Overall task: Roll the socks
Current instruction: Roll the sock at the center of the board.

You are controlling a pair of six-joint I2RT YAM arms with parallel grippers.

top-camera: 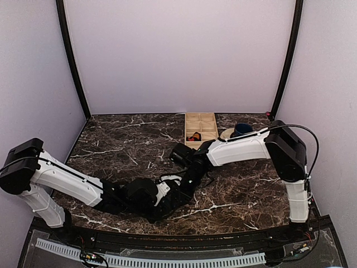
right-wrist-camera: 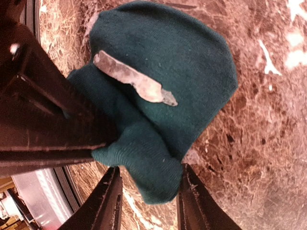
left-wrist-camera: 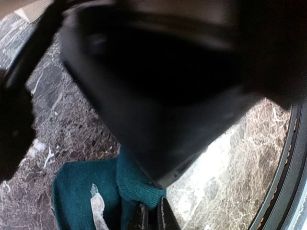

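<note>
Looking through my right wrist camera, I see the plain dark teal fabric sock (right-wrist-camera: 182, 62) bunched on the dark brown, white-veined marble bench (right-wrist-camera: 268, 143) near its front edge, between the two arms, with a pale translucent strip (right-wrist-camera: 134, 79) lying across its top. My right fingers (right-wrist-camera: 108, 206) stand spread, one on each side of the sock's folded end. My left fingers (left-wrist-camera: 141, 220) are pressed almost together, pinching a fold of the same sock.

We see the teal sock (right-wrist-camera: 192, 57) as soft, matt knitted cloth; the bench (right-wrist-camera: 268, 158) looks like glossy brown marble veined white; the tray (top-camera: 187, 128) is pale bare wood.
</note>
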